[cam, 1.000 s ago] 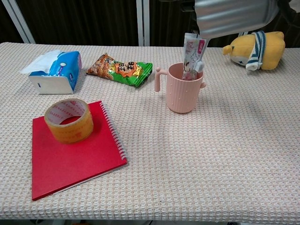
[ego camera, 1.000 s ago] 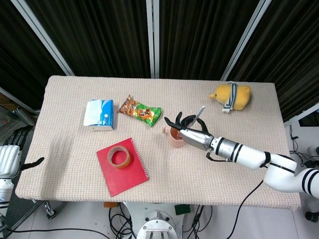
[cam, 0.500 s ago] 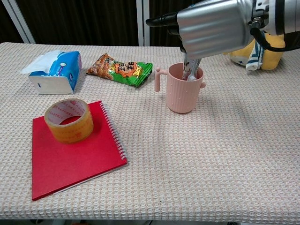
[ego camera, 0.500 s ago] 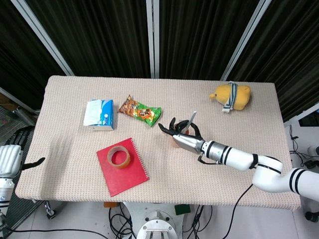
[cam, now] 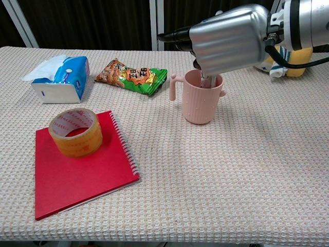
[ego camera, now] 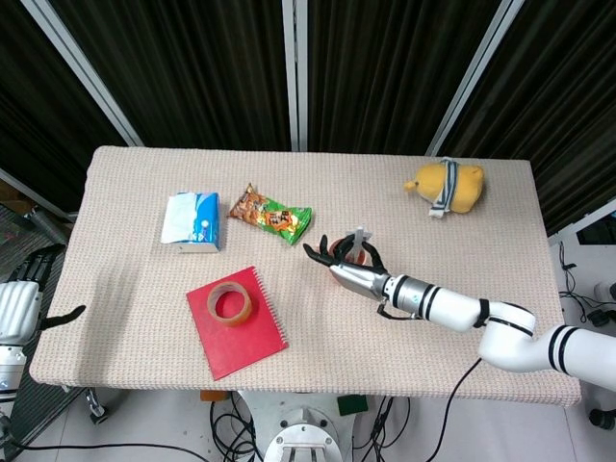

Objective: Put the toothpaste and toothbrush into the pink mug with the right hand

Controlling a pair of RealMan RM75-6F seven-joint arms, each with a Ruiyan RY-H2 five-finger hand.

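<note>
A rectangular table [ego camera: 125,318] covered in a beige, waffle-textured cloth stands at the centre of the scene. Behind it hang dark, pleated curtains [ego camera: 192,67], crossed by pale grey frame bars [ego camera: 296,72], one vertical and the others slanting. Beneath the near edge of the table, black cables [ego camera: 231,419] trail over a light grey floor [ego camera: 144,423] beside a white base unit [ego camera: 303,445]. Lighting is even and diffuse, casting only soft shadows on the cloth.
</note>
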